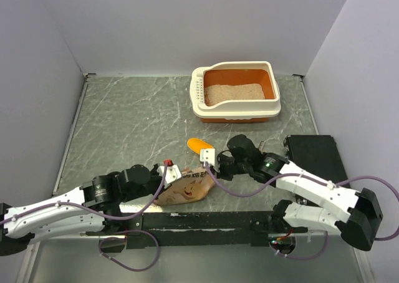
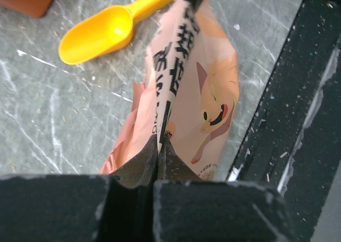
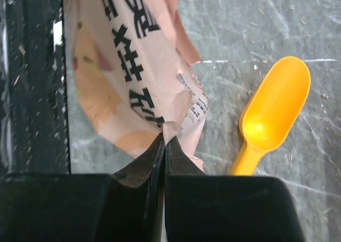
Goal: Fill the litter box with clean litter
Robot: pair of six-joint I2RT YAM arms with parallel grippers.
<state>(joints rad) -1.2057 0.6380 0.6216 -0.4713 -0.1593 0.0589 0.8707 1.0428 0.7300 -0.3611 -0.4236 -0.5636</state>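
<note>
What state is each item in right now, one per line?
Litter box: upright on table, partly filled.
Litter: layer inside the box.
Bag: pinched at both ends.
Scoop: lying on table, empty, untouched.
Left claw: shut on bag.
Right claw: shut on bag.

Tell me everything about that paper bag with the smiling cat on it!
The paper bag is crinkled, pinkish-tan, printed with a smiling orange cartoon cat and black Chinese characters. It sits near the table's front edge, beside the black rail. The left tool and right tool are shut on opposite ends of its top edge. The yellow scoop lies beyond, apart.
</note>
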